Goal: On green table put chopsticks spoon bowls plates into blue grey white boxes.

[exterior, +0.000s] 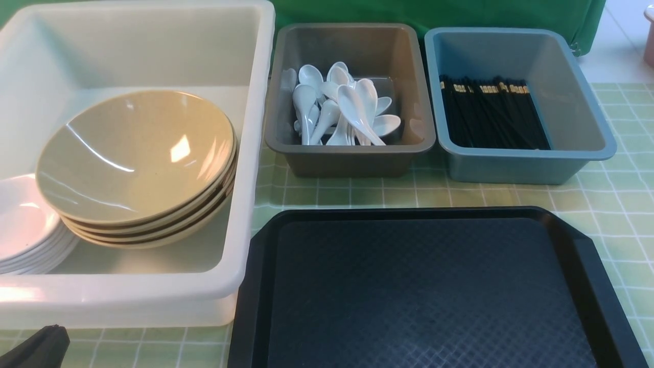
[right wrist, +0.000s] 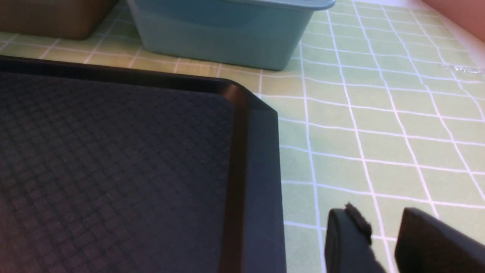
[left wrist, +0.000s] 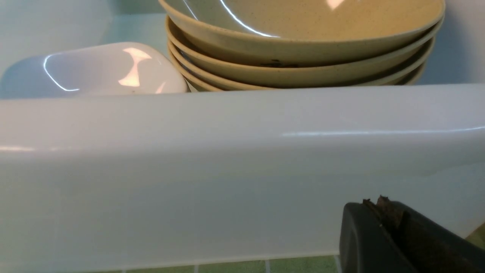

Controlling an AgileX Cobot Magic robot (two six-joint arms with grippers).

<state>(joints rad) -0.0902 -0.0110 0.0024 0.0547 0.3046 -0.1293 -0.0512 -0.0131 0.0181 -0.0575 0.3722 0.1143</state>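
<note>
The white box [exterior: 255, 153] holds a stack of tan bowls [exterior: 135, 158] and a stack of white plates [exterior: 23, 220]. The grey box [exterior: 350, 153] holds several white spoons [exterior: 340, 105]. The blue box [exterior: 526, 163] holds black chopsticks [exterior: 488, 112]. My left gripper [exterior: 38, 345] sits at the near left table edge, just in front of the white box's near wall [left wrist: 227, 170]; in the left wrist view it [left wrist: 382, 206] is shut and empty. My right gripper [right wrist: 382, 220] shows only in the right wrist view, open and empty, low over the green cloth beside the tray.
A black tray [exterior: 429, 291] lies bare in front of the grey and blue boxes; its corner [right wrist: 250, 110] shows in the right wrist view. The green checked cloth [exterior: 623, 204] is bare to the tray's right. A pink object [exterior: 649, 36] stands at the far right edge.
</note>
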